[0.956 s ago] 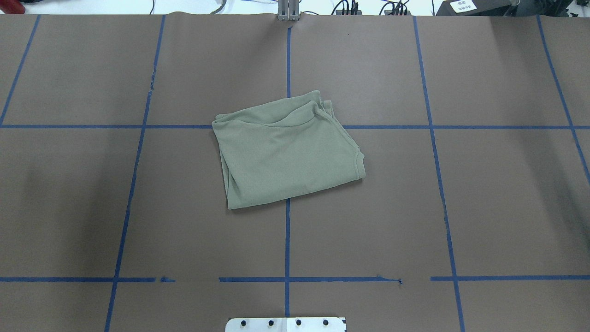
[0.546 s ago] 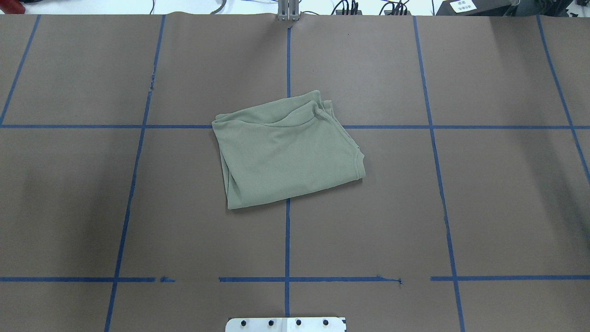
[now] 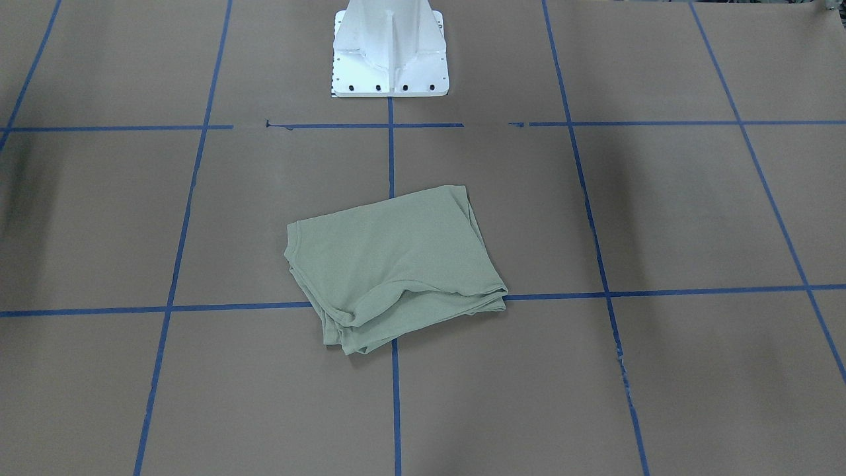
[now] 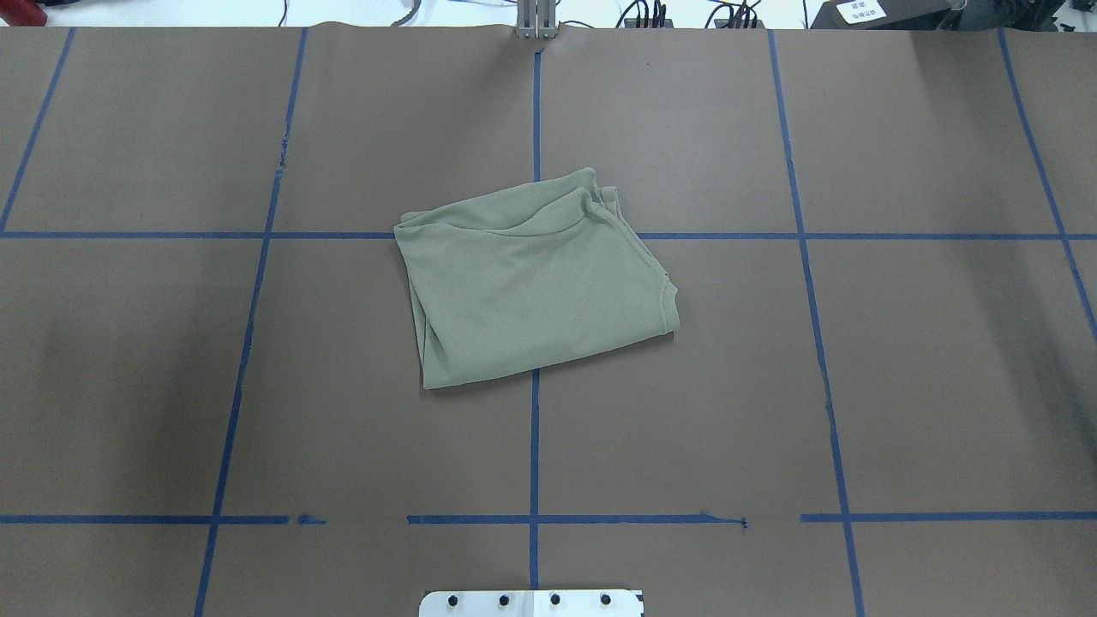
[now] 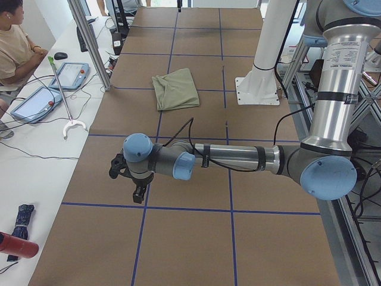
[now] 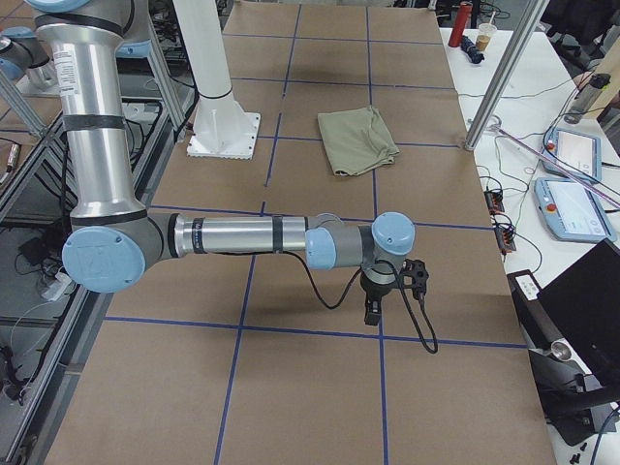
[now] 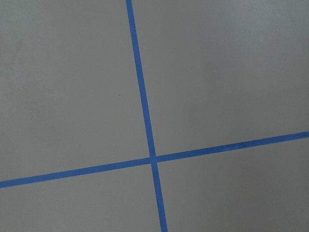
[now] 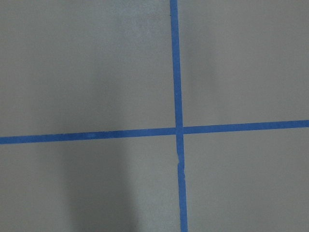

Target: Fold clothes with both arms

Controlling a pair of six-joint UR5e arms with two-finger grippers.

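One shirt (image 4: 536,283) looked soft and light, best pinched at corners; both left gripper (image 5: 137,192) and right gripper (image 6: 373,310) were open.

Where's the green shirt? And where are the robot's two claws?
Shirt (image 4: 536,287): overhead view, middle of the folded cloth.
Left gripper (image 5: 137,195): left side view, black fingers, pointing down.
Right gripper (image 6: 372,312): right side view, black fingers, pointing down.

I count one green shirt (image 4: 536,278), one table (image 4: 926,386) and one white pedestal (image 3: 390,53). I have two arms, my left arm (image 5: 238,158) and my right arm (image 6: 242,235), and two grippers, one per arm: the left gripper (image 5: 128,182) and the right gripper (image 6: 392,291). There are also two tablet pendants (image 6: 579,153) and one seated person (image 5: 15,44).
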